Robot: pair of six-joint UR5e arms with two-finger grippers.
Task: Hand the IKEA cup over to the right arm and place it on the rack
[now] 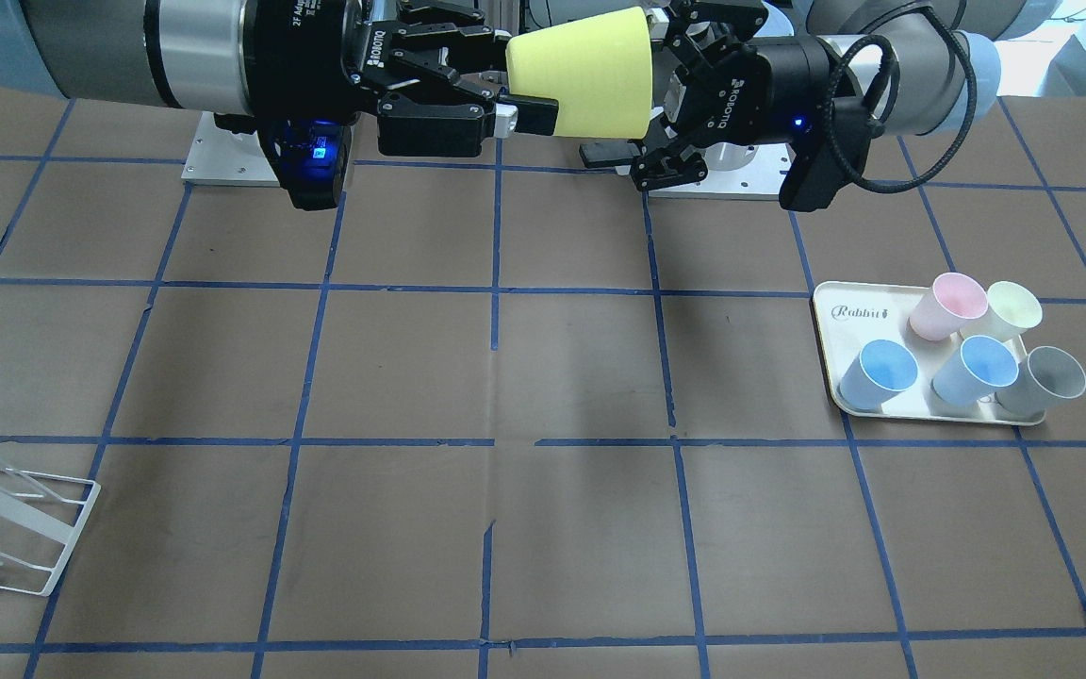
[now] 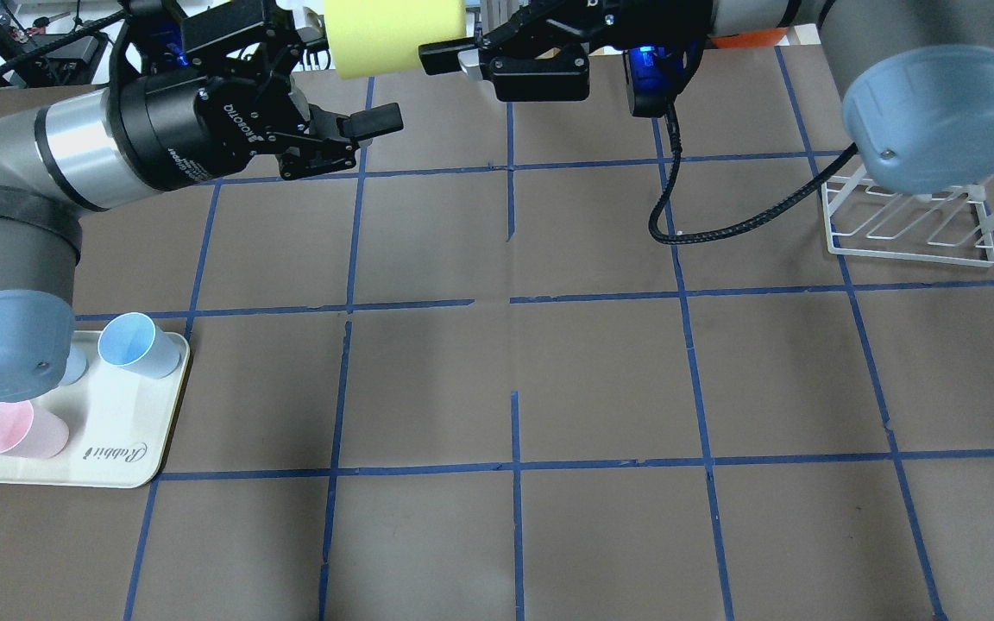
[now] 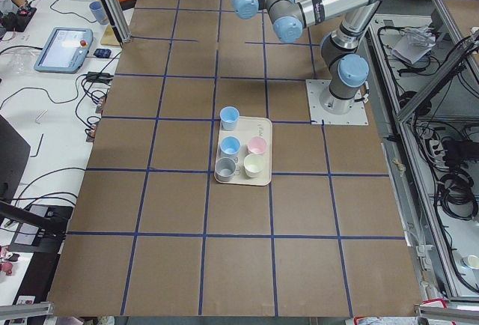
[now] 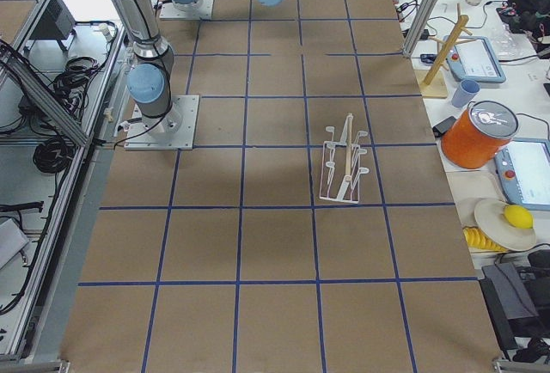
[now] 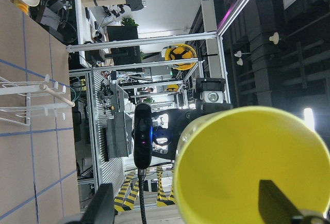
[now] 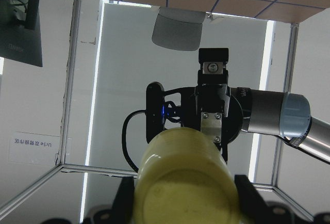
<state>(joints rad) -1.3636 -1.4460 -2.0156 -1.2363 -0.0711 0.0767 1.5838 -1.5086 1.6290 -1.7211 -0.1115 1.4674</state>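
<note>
The bright yellow IKEA cup [image 1: 590, 80] hangs on its side high over the table, near the robot's bases. It also shows in the overhead view [image 2: 393, 34]. My right gripper [image 1: 515, 75] is shut on the cup's narrow base end. The right wrist view shows the cup's base [image 6: 185, 182] between the fingers. My left gripper [image 1: 656, 85] is open, one jaw inside the cup's wide mouth and one outside. The left wrist view looks into the mouth [image 5: 252, 167]. The white wire rack [image 2: 911, 224] stands on the table on my right side, also seen in the front view [image 1: 15, 528].
A cream tray marked "Rabbit" [image 1: 835, 311] lies on my left side. It holds a pink cup [image 1: 948, 306], a pale yellow-green cup [image 1: 1010, 311], two blue cups and a grey cup. Brown table with blue tape grid lines lies between the tray and the rack.
</note>
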